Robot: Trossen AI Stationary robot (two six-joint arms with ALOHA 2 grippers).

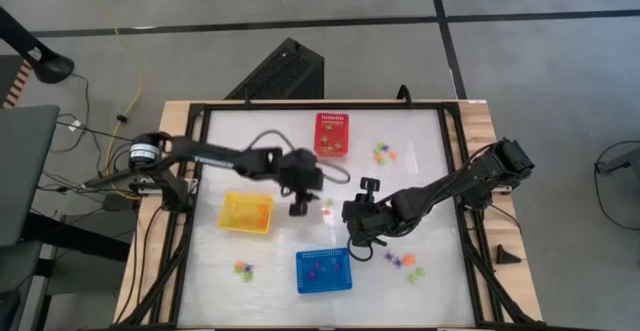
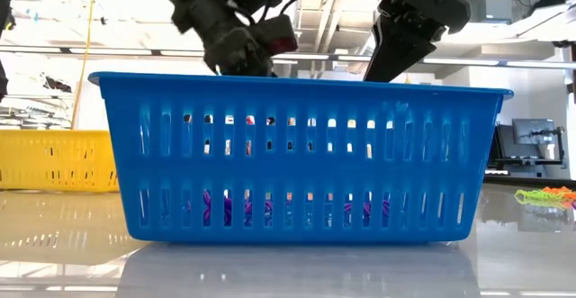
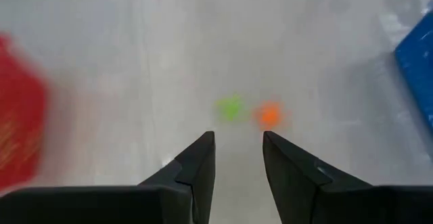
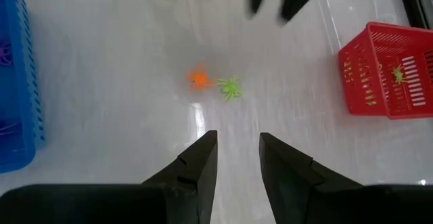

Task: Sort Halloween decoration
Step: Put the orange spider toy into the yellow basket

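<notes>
An orange trinket and a light green spider trinket lie side by side on the white table, between the two grippers. My left gripper hovers just left of them, open and empty; in its wrist view the green and orange trinkets lie just ahead of its tips. My right gripper is on their other side, open, holding nothing. More decorations lie at the far right, near left and near right.
The red basket stands at the far middle with several green trinkets inside. The yellow basket sits beside the left gripper. The blue basket is at the near middle and holds purple trinkets.
</notes>
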